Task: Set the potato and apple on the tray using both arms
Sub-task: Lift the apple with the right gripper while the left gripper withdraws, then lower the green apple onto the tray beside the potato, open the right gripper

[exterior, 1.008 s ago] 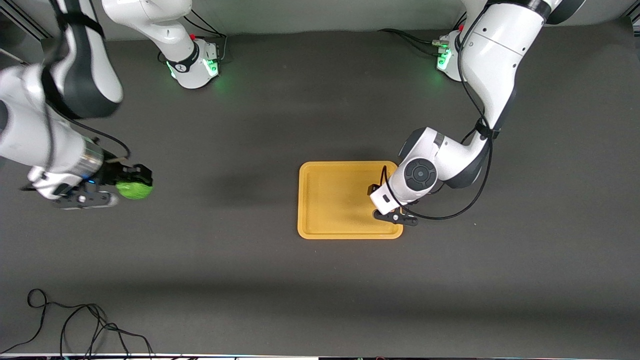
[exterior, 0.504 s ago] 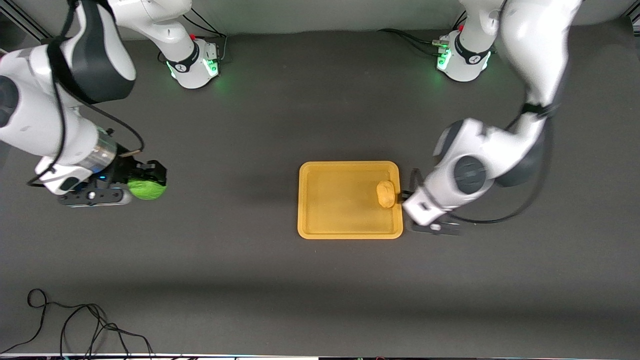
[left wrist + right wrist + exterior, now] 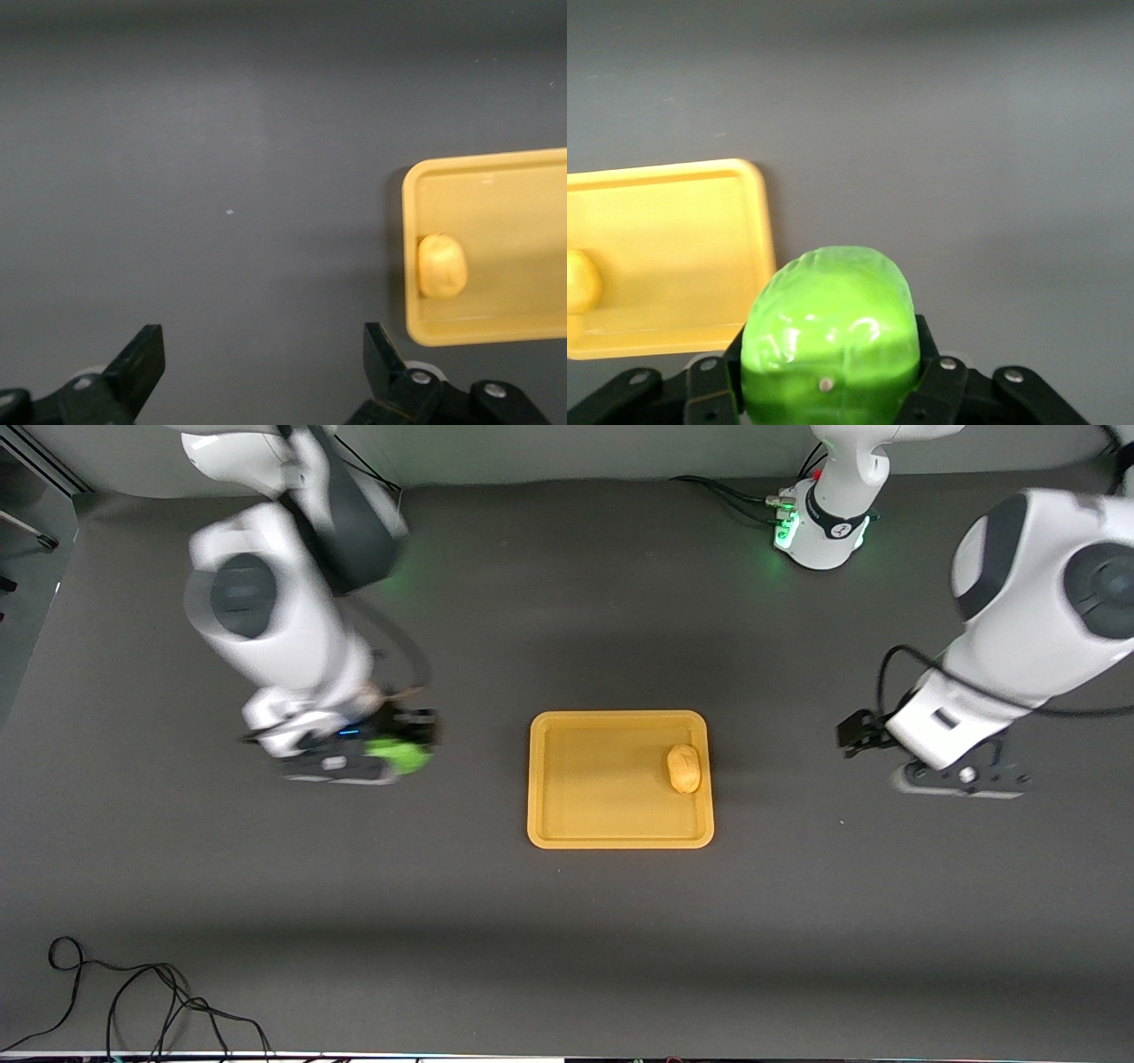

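The right claw is clamped on the small round bright green apple, its black fingers pressing the ball from both sides so that it bulges up between them in the right wrist view; this claw hangs in the air over bare dark grey table, with the flat rectangular orange-yellow plastic tray a short way off toward the left arm's end. Holding the apple by its middle looks meant to keep the round shape from rolling out during the carry, and the next move would seem to call for bringing it over the tray's open floor before letting go. The left claw is spread wide and holds nothing; the left wrist view shows its two black fingertips far apart with only table between them. It is over the table well clear of the tray, toward its own arm's end, which leaves the way free for the apple. The small oval yellow-tan potato lies inside the tray, close against the raised rim on the side nearest the left claw, so most of the tray floor on the side facing the right claw is bare. By that lie, half the task looks done.
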{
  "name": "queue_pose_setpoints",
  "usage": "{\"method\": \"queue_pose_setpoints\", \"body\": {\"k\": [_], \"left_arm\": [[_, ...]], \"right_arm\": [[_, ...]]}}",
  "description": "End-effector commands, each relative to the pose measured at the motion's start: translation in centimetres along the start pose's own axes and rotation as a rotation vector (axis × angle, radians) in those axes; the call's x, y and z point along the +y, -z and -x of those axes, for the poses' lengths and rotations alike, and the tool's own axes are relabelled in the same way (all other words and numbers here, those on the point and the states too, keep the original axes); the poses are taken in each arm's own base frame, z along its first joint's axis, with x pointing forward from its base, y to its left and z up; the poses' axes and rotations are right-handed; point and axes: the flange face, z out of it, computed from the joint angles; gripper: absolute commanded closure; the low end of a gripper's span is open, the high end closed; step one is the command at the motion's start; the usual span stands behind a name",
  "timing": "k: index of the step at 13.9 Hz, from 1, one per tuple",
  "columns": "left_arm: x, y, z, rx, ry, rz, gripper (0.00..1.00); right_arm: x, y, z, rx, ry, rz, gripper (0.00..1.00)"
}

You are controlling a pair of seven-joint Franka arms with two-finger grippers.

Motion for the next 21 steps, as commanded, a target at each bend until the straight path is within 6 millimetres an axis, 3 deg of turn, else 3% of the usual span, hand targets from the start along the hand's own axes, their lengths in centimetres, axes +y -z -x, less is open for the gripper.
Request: {"method": "queue_pose_setpoints", "body": {"k": [1, 3, 6, 8, 10, 14, 16, 18, 20, 21], "left_arm": [[-4.3, 0.0, 3.6, 0.017, 0.011, 0.012, 0.0], [-4.7, -1.3, 5.0, 0.06, 0.025, 0.005, 0.0], [-6.3, -0.8, 4.9, 0.024, 0.012, 0.006, 0.0], [-7.7, 1.0, 5.2, -0.021, 0.0, 0.006, 0.0], [-9.2, 1.1, 5.4, -0.034, 0.023, 0.007, 0.0], [-11.0, 1.6, 5.5, -0.023, 0.029, 0.009, 0.0], [-12.4, 1.9, 5.7, -0.02, 0.018, 0.01, 0.0], [-13.2, 2.2, 6.0, -0.021, 0.001, 0.015, 0.0], [-13.3, 3.2, 6.2, -0.032, 0.001, 0.023, 0.0], [-13.1, 3.2, 6.2, -0.041, -0.004, 0.024, 0.0]], "right_arm": [[-10.9, -3.1, 2.7, 0.022, -0.111, -0.018, 0.47], [-17.0, -6.6, 6.3, 0.04, -0.154, -0.037, 0.47], [-21.4, -14.6, 9.5, 0.063, -0.172, -0.043, 0.47], [-22.1, -19.4, 9.6, 0.089, -0.16, -0.029, 0.47], [-22.1, -23.7, 9.5, 0.092, -0.169, -0.025, 0.46], [-22.0, -28.5, 9.4, 0.114, -0.163, -0.062, 0.46], [-21.9, -28.9, 9.3, 0.119, -0.168, -0.068, 0.45], [-21.7, -29.0, 9.0, 0.123, -0.169, -0.064, 0.0], [-21.2, -27.4, 8.0, 0.149, -0.17, -0.052, 0.0], [-21.1, -25.1, 7.9, 0.143, -0.174, -0.036, 0.0]]}}
